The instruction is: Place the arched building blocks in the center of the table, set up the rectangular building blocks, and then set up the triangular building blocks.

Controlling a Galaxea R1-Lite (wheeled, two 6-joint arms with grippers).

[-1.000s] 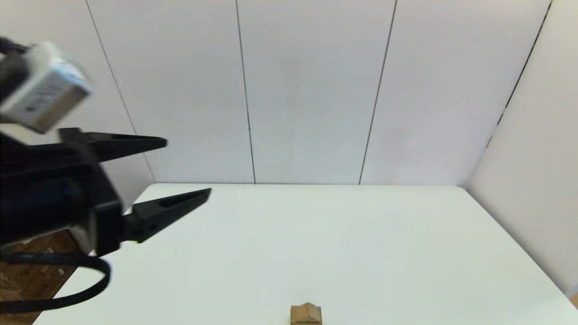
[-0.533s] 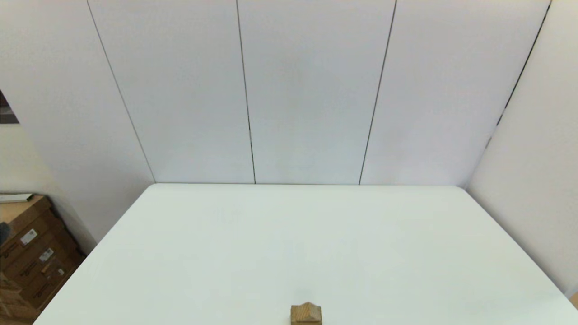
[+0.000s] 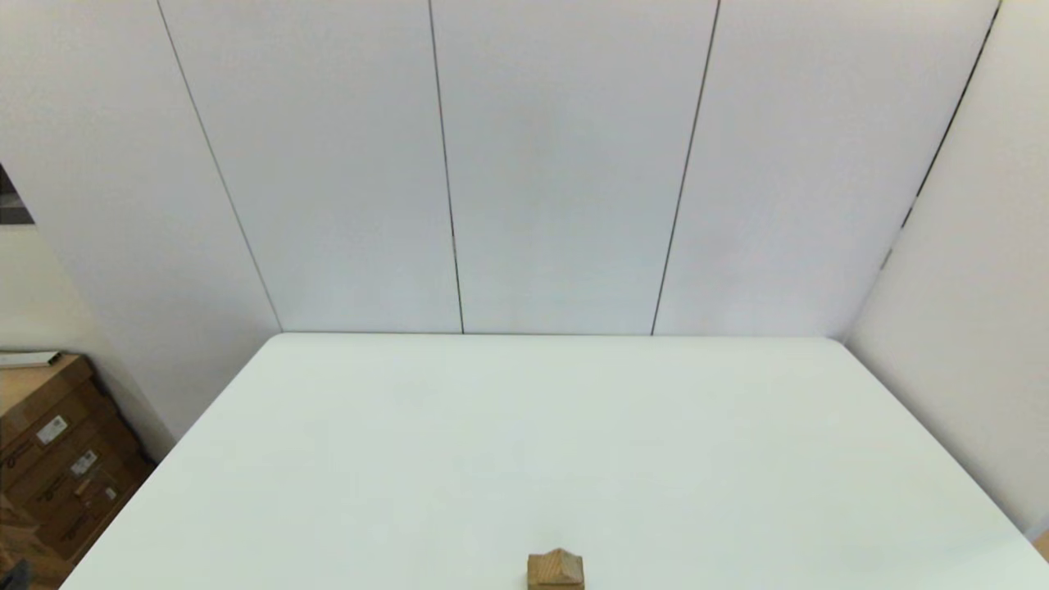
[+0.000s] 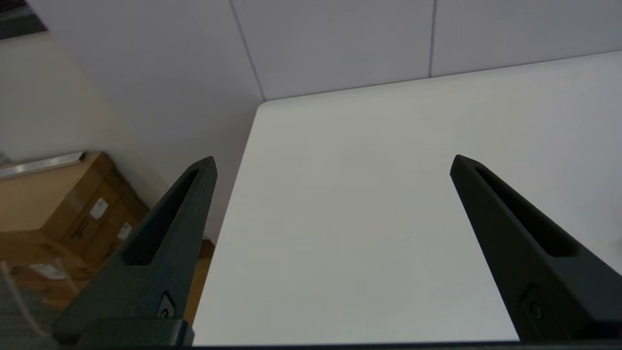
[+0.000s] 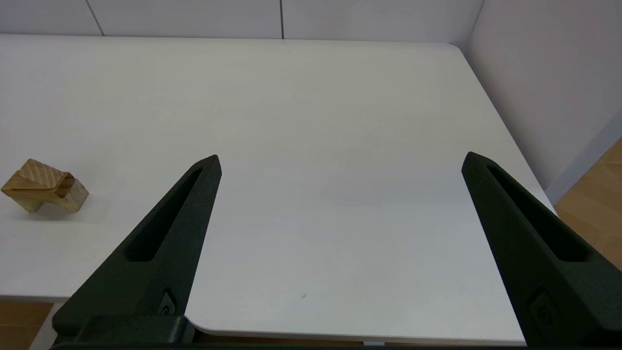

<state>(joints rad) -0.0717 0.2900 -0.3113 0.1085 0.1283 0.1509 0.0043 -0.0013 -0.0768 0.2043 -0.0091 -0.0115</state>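
Low at the near middle of the table stands a small stack of light-brown wooden blocks, cut off by the head view's bottom edge. The triangular block is on top, roof-like. In the right wrist view the same triangular block rests over the arched block, whose notch faces down. I cannot tell the rectangular block apart within the stack. My right gripper hangs open and empty over the table's near right part, well away from the stack. My left gripper is open and empty over the table's left edge.
Brown cardboard boxes stand on the floor beside the table's left edge, also seen as boxes in the left wrist view. White wall panels close off the back and right. The table's near rounded corner lies below the right gripper.
The left arm, which filled the left of the head view a second ago with its fingers open, has pulled out of that view. The stack has not moved.
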